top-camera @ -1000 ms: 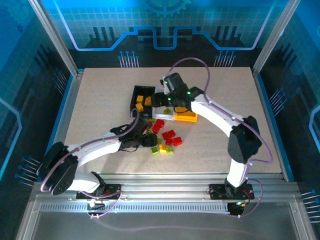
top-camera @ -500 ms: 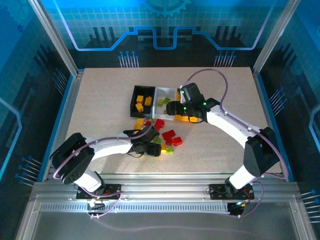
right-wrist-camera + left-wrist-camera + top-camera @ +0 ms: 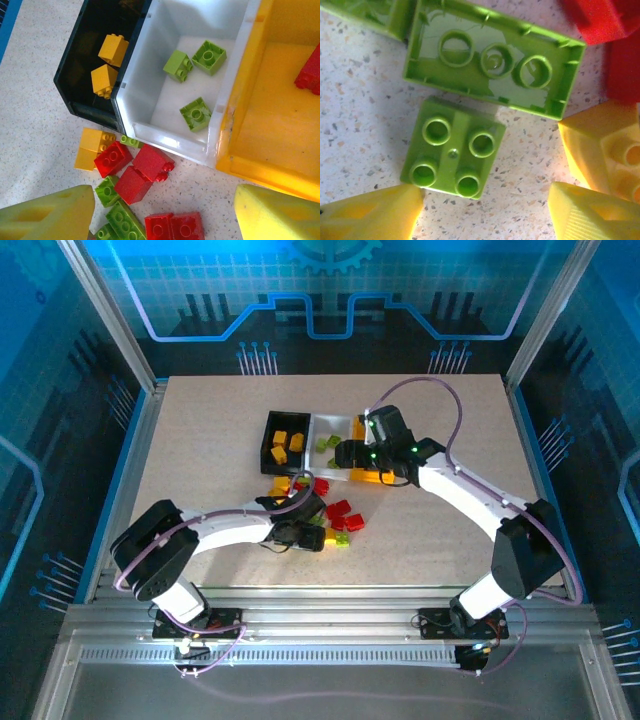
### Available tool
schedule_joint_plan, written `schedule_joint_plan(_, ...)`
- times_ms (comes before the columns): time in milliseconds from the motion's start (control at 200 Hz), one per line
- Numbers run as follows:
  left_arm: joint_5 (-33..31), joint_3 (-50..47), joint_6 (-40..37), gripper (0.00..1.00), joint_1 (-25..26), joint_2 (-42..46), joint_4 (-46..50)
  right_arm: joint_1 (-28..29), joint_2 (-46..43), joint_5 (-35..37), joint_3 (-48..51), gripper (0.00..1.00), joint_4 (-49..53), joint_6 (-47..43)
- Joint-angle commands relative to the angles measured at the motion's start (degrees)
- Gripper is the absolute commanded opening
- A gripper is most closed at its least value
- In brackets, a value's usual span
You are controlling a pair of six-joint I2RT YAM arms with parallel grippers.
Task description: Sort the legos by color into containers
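Note:
In the left wrist view my left gripper [image 3: 480, 217] is open low over the table. A small lime green brick [image 3: 452, 148] lies just ahead of its yellow fingertips [image 3: 370, 215], next to an upturned long green brick [image 3: 495, 57]. My right gripper [image 3: 165, 210] hangs open and empty above loose red bricks [image 3: 152, 162] and green bricks [image 3: 125, 220]. The black bin [image 3: 85, 107] holds three yellow-orange bricks [image 3: 112, 48]. Three green bricks [image 3: 195, 113] lie in the white bin [image 3: 150, 65]. The yellow bin [image 3: 270, 100] holds a red brick [image 3: 310, 75]. From above, the left gripper [image 3: 305, 535] is at the pile and the right gripper [image 3: 350, 453] is by the bins.
A loose yellow-orange brick [image 3: 92, 147] lies on the table in front of the black bin. Red bricks [image 3: 600, 20] and a yellow brick [image 3: 605, 150] crowd the left gripper's right side. The three bins stand side by side mid-table [image 3: 200, 440], inside a framed enclosure.
The left gripper has lowered into the loose pile. The right gripper has shifted right and toward me, from over the white bin to the bins' front edge.

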State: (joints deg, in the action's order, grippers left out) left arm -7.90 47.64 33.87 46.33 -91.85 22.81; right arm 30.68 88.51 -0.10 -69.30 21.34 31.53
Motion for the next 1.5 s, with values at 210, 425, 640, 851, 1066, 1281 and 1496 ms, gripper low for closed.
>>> schedule_joint_plan(210,-15.3,2.1,-4.3,0.60,-0.8,-3.7,-1.2,-0.8,-2.4,0.1,1.1,0.75,-1.4,0.7)
schedule_joint_plan(425,-11.9,1.3,-4.2,0.46,-0.8,-4.5,-4.1,-1.0,-3.1,0.3,1.2,0.75,-1.3,0.8)
schedule_joint_plan(640,-8.8,1.5,-1.3,0.32,-0.7,4.1,-1.7,-1.6,-4.3,0.6,2.1,0.75,-0.9,0.9)
schedule_joint_plan(851,-5.8,11.1,0.6,0.33,-3.7,6.8,-2.3,-2.3,-7.0,2.2,5.9,0.75,-0.4,1.9)
schedule_joint_plan(1066,-3.4,24.3,0.9,0.32,-9.1,-6.3,-6.7,-3.0,-10.0,3.3,10.7,0.75,1.6,2.6)
schedule_joint_plan(1281,-4.2,38.7,1.6,0.31,-11.2,-21.0,-4.0,-3.1,-12.6,3.6,14.7,0.74,3.4,3.2)
schedule_joint_plan(1496,-4.4,46.0,3.5,0.36,-12.5,-28.4,-1.6,-3.0,-15.9,1.9,18.0,0.75,4.3,3.8)
